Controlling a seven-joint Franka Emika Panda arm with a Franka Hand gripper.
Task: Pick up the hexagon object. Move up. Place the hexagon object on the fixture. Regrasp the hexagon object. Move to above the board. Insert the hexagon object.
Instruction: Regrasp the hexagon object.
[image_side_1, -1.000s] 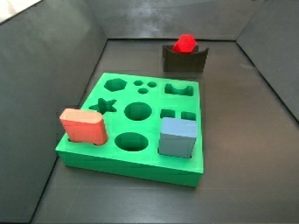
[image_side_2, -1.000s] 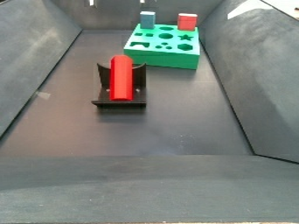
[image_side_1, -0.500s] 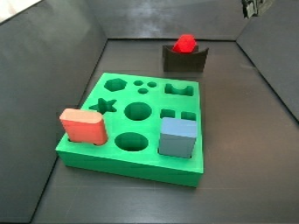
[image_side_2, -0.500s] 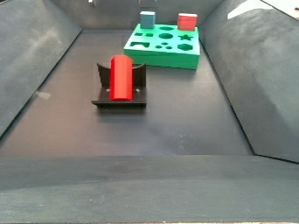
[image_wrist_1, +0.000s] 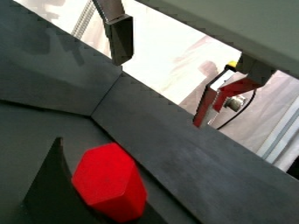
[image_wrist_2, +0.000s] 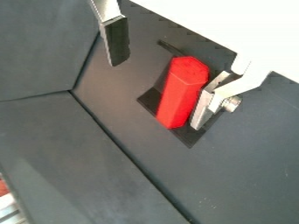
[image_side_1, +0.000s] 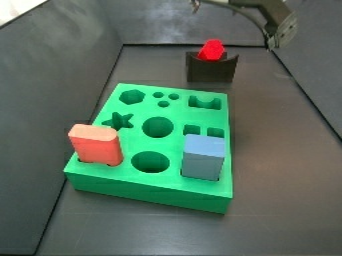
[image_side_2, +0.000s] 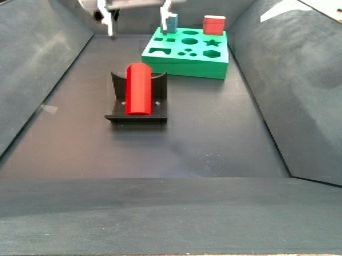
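Above fixture, end effector agape.

Bright red peg, plain, no markings, on dark grey-black fixture. Board vivid green w/ salmon-pink block & blue cube. Gripper up over the peg: silver fingers, dark pads. Floor & walls matte dark grey.

Looks like a robot test cell in a lab: closed in by dark grey matte walls and floor, furnished only with a bright green square plastic board with shaped holes and a small dark L-shaped fixture; metal jaws spread wide above that fixture.
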